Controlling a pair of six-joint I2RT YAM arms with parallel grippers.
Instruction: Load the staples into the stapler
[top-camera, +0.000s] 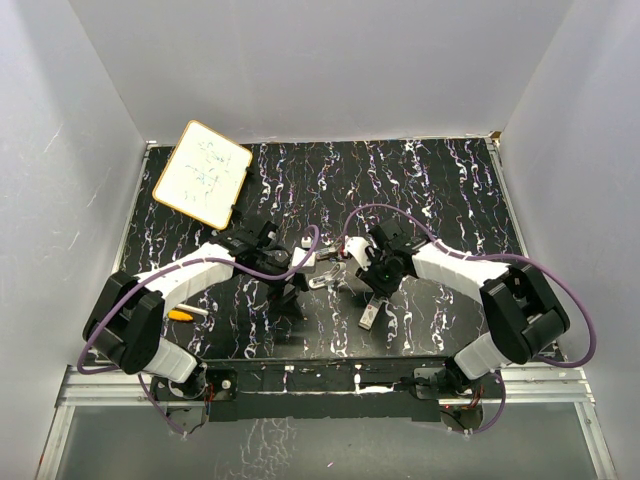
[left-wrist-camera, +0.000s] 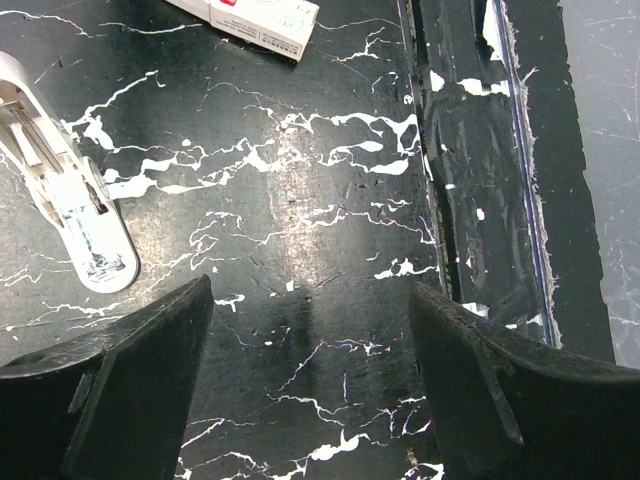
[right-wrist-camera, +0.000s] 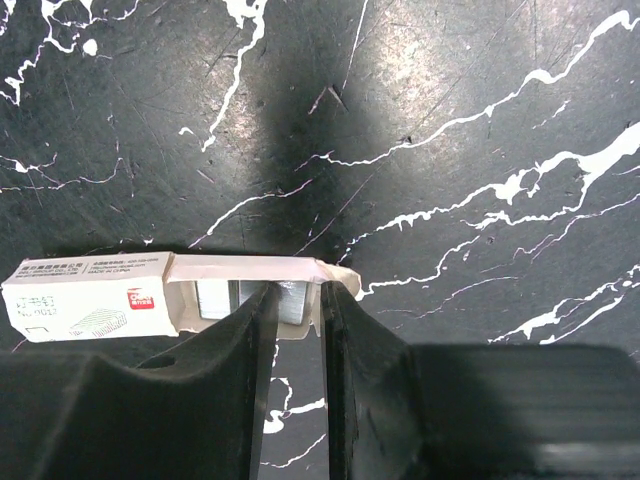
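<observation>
The staples (right-wrist-camera: 291, 301) are a silvery strip in the slid-out tray of their small whitish box (right-wrist-camera: 90, 310), which lies on the black marbled table. My right gripper (right-wrist-camera: 298, 295) is down at the tray's open end, its two fingers closed narrowly on the strip. From above, the box (top-camera: 369, 316) lies just below the right gripper (top-camera: 372, 295). The white stapler (left-wrist-camera: 60, 190) lies opened on the table, right of my left gripper (left-wrist-camera: 312, 300), which is wide open and empty over bare table. The stapler also shows between the arms in the top view (top-camera: 325, 278).
A small whiteboard (top-camera: 203, 172) lies at the back left. An orange-and-white pen (top-camera: 185, 314) lies by the left arm's base. The table's front edge and metal rail (top-camera: 320, 385) run on the near side of the grippers. White walls enclose three sides.
</observation>
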